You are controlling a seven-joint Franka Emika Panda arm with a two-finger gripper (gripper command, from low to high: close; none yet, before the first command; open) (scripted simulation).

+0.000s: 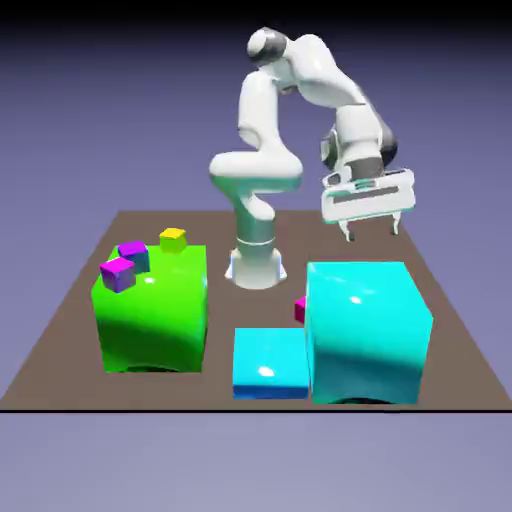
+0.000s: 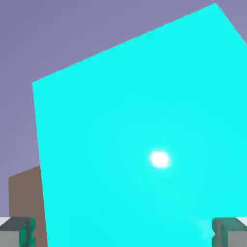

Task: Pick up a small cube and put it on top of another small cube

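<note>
A small magenta-pink cube point(image 1: 300, 309) lies on the table and peeks out from behind the left edge of the big cyan block point(image 1: 365, 330); most of it is hidden. My gripper point(image 1: 372, 232) hangs open and empty in the air above the back of that block, well above and to the exterior view's right of the pink cube. In the hand view the cyan block's top point(image 2: 140, 135) fills the picture, and the two fingertips point(image 2: 17, 231) stand far apart at the bottom corners with nothing between them. The pink cube does not show in the hand view.
A big green block point(image 1: 152, 310) stands at the exterior view's left, carrying two violet-purple small cubes point(image 1: 118, 273) and a yellow small cube point(image 1: 173, 239). A low cyan slab point(image 1: 270, 362) lies between the big blocks. The robot base point(image 1: 256, 265) rises behind.
</note>
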